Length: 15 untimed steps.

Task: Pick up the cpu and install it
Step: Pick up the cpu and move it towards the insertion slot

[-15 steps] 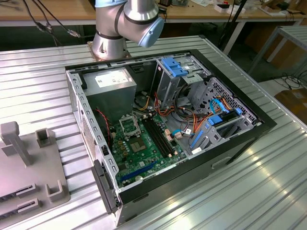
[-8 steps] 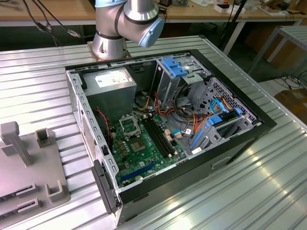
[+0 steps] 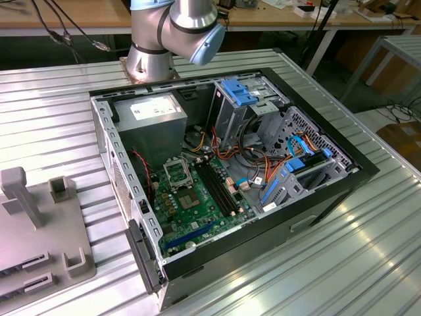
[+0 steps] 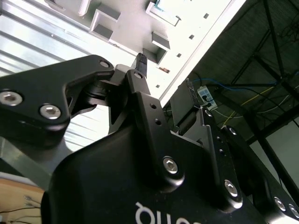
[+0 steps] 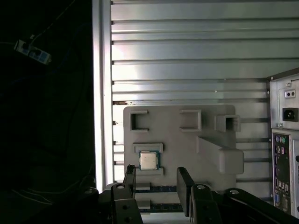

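Fingers (image 5: 129, 179): 2, black, part open with nothing between them. The gripper (image 5: 157, 184) hangs over the fixture plate (image 5: 187, 140) and touches nothing.

Item: cpu (image 5: 148, 160). Small, flat square with a silver-grey face, lying face-up in a shallow recess of the grey fixture plate and well apart from the fingertips. It is not yet picked up.

Setting: ribbed metal counter (image 3: 52, 112). In the exterior view the fixture plate (image 3: 39, 230) lies at 8 o'clock from the open computer case (image 3: 342, 178). Inside the case, the socket (image 3: 176, 172) sits empty at 11 o'clock on the green board (image 3: 197, 204).

Handling, as judged: very light, stiff and thin, with a smooth lid that is likely slippery. The underside contacts are probably fragile. Best held by 2 opposite edges, kept level, with light squeeze.
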Tool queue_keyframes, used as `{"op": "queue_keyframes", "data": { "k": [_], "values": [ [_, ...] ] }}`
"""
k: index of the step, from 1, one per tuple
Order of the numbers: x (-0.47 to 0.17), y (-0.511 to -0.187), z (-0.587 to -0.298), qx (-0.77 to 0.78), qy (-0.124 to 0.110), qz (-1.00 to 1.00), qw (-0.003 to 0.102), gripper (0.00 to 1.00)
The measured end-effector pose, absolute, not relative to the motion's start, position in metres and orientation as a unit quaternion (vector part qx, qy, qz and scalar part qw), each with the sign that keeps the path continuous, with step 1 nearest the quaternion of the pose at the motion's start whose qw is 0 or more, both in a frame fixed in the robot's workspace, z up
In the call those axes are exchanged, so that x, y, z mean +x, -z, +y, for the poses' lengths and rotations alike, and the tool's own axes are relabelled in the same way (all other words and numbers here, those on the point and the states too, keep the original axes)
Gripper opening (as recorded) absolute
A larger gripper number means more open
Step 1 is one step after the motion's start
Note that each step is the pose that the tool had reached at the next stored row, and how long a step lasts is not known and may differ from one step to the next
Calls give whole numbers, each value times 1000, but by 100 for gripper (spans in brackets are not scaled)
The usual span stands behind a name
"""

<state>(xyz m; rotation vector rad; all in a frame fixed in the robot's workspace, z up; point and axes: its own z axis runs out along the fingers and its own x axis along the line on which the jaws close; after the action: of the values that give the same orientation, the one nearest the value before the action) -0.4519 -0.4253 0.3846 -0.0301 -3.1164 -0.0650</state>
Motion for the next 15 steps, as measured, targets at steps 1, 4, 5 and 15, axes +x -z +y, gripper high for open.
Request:
{"op": "queue_keyframes", "data": {
  "k": [1,4,5,15],
  "values": [
    [-452,-385,-425,-9,21,-1000,12,48],
    [-452,-385,-425,-9,21,-1000,12,48],
    [-452,-385,-425,-8,21,-1000,12,48],
    [-452,-385,-425,-7,21,-1000,12,49]
  ]
}}
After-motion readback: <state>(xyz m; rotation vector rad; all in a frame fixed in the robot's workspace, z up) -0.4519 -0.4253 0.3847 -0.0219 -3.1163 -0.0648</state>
